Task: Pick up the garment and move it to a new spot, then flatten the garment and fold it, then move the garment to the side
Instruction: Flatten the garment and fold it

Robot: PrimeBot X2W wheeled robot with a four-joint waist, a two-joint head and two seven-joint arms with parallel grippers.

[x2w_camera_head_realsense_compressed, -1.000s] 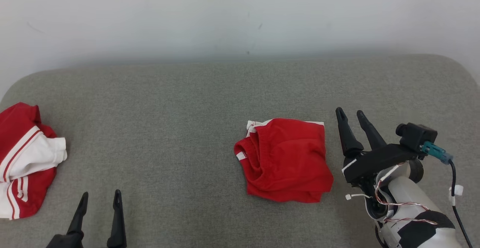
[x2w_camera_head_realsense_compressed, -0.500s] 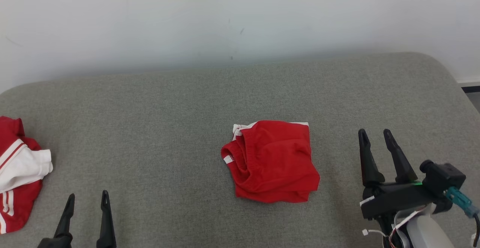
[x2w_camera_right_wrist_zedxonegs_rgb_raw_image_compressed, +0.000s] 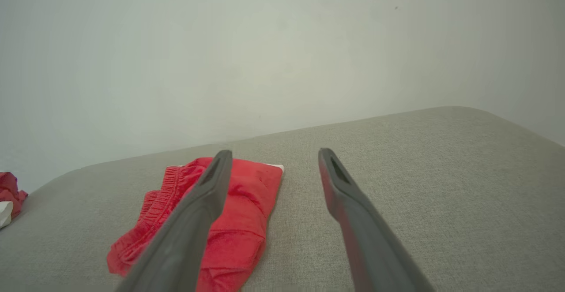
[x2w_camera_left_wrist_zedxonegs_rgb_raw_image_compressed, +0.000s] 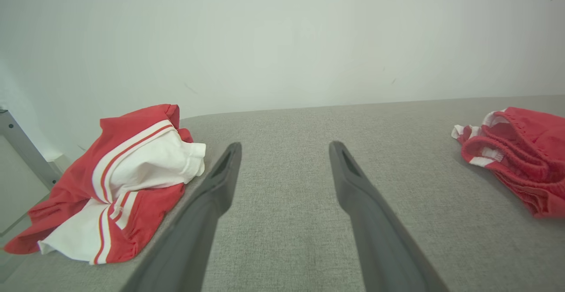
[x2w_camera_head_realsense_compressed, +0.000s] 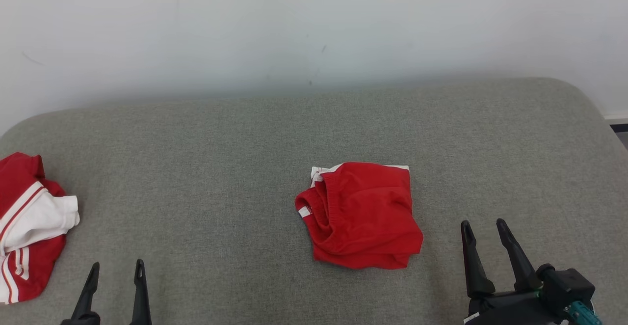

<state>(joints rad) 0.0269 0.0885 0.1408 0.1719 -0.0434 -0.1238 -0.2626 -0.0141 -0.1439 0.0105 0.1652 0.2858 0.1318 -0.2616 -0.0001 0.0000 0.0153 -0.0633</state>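
A folded red garment (x2w_camera_head_realsense_compressed: 363, 217) with white trim lies flat, a little right of the middle of the grey cushion (x2w_camera_head_realsense_compressed: 221, 168). It also shows in the left wrist view as a red garment (x2w_camera_left_wrist_zedxonegs_rgb_raw_image_compressed: 525, 151) at the far right, and in the right wrist view as a red garment (x2w_camera_right_wrist_zedxonegs_rgb_raw_image_compressed: 247, 212) partly behind one finger. My right gripper (x2w_camera_head_realsense_compressed: 483, 224) is open and empty, to the right of and nearer than the garment, apart from it; its own view shows the right gripper (x2w_camera_right_wrist_zedxonegs_rgb_raw_image_compressed: 274, 153) above bare fabric. My left gripper (x2w_camera_head_realsense_compressed: 117, 266) is open and empty at the lower left, as the left gripper (x2w_camera_left_wrist_zedxonegs_rgb_raw_image_compressed: 284, 146) view confirms.
A second, crumpled red-and-white garment (x2w_camera_head_realsense_compressed: 29, 222) lies at the cushion's left edge, left of my left gripper, and shows as a crumpled heap (x2w_camera_left_wrist_zedxonegs_rgb_raw_image_compressed: 132, 168). A pale wall (x2w_camera_head_realsense_compressed: 314, 30) runs behind. The cushion's rounded right end (x2w_camera_head_realsense_compressed: 601, 114) drops off.
My right gripper has drawn back from beside the folded garment towards the lower right, still open. The head camera shifted slightly. The garments have not moved on the cushion.
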